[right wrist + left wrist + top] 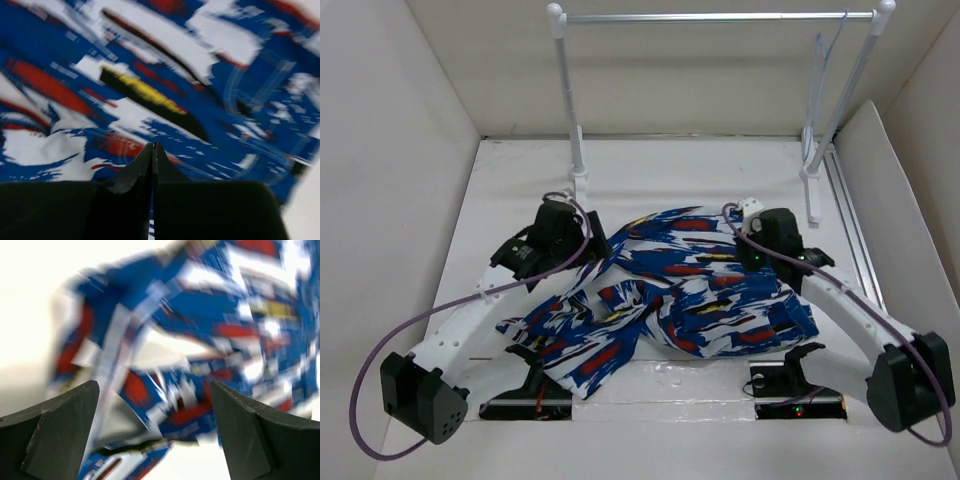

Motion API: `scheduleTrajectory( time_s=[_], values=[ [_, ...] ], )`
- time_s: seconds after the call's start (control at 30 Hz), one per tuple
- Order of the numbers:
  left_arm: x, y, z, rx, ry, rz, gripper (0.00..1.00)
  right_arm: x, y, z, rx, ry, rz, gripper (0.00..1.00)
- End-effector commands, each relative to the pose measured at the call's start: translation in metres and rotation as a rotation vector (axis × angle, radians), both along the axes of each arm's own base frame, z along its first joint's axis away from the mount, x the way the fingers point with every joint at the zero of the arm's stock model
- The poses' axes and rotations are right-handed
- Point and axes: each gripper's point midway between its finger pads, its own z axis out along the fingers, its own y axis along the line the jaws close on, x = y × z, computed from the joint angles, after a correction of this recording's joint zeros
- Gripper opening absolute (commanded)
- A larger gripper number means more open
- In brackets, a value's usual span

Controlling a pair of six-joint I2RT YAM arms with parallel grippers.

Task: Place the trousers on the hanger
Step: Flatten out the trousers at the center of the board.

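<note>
Right gripper (152,150) has its fingers pressed together at the far right edge of the crumpled trousers (680,290); whether it pinches cloth cannot be told. Left gripper (154,390) gapes wide at the trousers' left side, holding nothing. Well apart, the hanger (819,75) hangs from the rail (720,17).

The trousers (680,290) are patterned in bright blue with white, red, black and yellow streaks. The hanger (817,70) is coloured pale blue-grey, the bench (670,170) white, the cables (365,370) purple
</note>
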Motion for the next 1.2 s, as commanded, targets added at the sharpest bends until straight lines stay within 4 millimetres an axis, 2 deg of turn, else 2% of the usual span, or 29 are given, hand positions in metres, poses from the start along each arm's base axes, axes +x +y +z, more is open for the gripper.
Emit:
scheduleTrajectory(
  time_s=[0.0,0.03,0.07,0.1,0.13,0.23,0.3,0.33,0.37,0.43,0.47,0.53,0.57,0.63,0.67,0.7,0.77,0.8,0.83,0.87,0.9,0.97,1.0,1.03,1.07,1.1,1.13,1.17],
  values=[
    [0.025,0.051,0.022,0.083,-0.06,0.209,0.9,0.003,0.063,0.011,0.101,-0.052,0.219,0.09],
    [0.019,0.055,0.016,0.104,-0.027,0.215,0.9,0.0,0.075,0.01,0.098,-0.048,0.257,0.13],
    [0.015,0.057,0.014,0.111,-0.013,0.215,0.89,0.001,0.086,0.015,0.082,-0.057,0.288,0.25],
    [0.011,0.058,0.014,0.116,-0.004,0.215,0.89,-0.002,0.096,0.016,0.074,-0.055,0.318,0.32],
    [0.002,0.063,0.014,0.129,0.022,0.219,0.89,-0.011,0.114,0.011,0.061,-0.035,0.374,0.46],
    [-0.015,0.072,0.02,0.161,0.047,0.204,0.88,-0.024,0.149,0.023,0.092,-0.041,0.478,0.63],
    [-0.026,0.074,0.012,0.198,0.106,0.167,0.88,-0.03,0.173,0.038,0.139,-0.062,0.554,0.66],
    [-0.037,0.077,0.004,0.221,0.16,0.151,0.87,-0.04,0.187,0.042,0.145,-0.067,0.601,0.67],
    [-0.044,0.077,-0.002,0.237,0.194,0.134,0.85,-0.041,0.192,0.037,0.125,-0.056,0.619,0.67],
    [-0.059,0.076,-0.014,0.259,0.256,0.097,0.74,-0.038,0.199,0.042,0.118,-0.061,0.63,0.67],
    [-0.063,0.075,-0.016,0.26,0.266,0.084,0.7,-0.037,0.2,0.039,0.113,-0.055,0.629,0.67],
    [-0.081,0.067,-0.026,0.226,0.331,0.013,0.56,-0.038,0.196,0.038,0.105,-0.064,0.628,0.67],
    [-0.082,0.066,-0.026,0.221,0.333,0.009,0.56,-0.038,0.196,0.038,0.105,-0.064,0.628,0.67],
    [-0.09,0.071,-0.039,0.251,0.378,0.001,0.3,-0.036,0.187,0.031,0.082,-0.056,0.601,0.66],
    [-0.085,0.081,-0.041,0.3,0.358,0.035,0.16,-0.033,0.179,0.03,0.079,-0.059,0.577,0.66],
    [-0.077,0.08,-0.039,0.302,0.337,0.059,0.0,-0.031,0.172,0.028,0.073,-0.056,0.554,0.66],
    [-0.057,0.087,-0.03,0.335,0.286,0.12,0.0,-0.03,0.157,0.015,0.077,-0.03,0.509,0.66],
    [-0.033,0.085,-0.018,0.322,0.247,0.155,0.0,-0.024,0.145,0.016,0.088,-0.033,0.474,0.66],
    [-0.017,0.087,-0.009,0.332,0.205,0.177,0.0,-0.026,0.138,0.008,0.096,-0.015,0.461,0.66],
    [0.003,0.098,-0.001,0.387,0.151,0.218,0.0,-0.024,0.133,0.008,0.098,-0.018,0.447,0.66],
    [0.041,0.102,0.014,0.381,0.097,0.269,0.0,-0.019,0.123,0.013,0.105,-0.032,0.419,0.66],
    [0.085,0.117,0.026,0.433,0.049,0.308,0.0,-0.02,0.113,0.011,0.096,-0.029,0.402,0.66],
    [0.128,0.114,0.036,0.436,0.012,0.323,0.0,-0.021,0.111,0.012,0.092,-0.034,0.399,0.66],
    [0.152,0.12,0.04,0.446,-0.004,0.33,0.0,-0.02,0.103,0.015,0.084,-0.043,0.374,0.66],
    [0.173,0.119,0.037,0.477,0.0,0.319,0.0,-0.017,0.097,0.016,0.081,-0.046,0.352,0.66],
    [0.21,0.12,0.029,0.526,0.029,0.296,0.0,-0.018,0.095,0.015,0.077,-0.043,0.348,0.66],
    [0.226,0.121,0.027,0.557,0.035,0.295,0.0,-0.018,0.09,0.017,0.079,-0.044,0.337,0.66],
    [0.238,0.126,0.02,0.61,0.058,0.304,0.06,-0.017,0.087,0.019,0.082,-0.047,0.329,0.66]
  ],
)
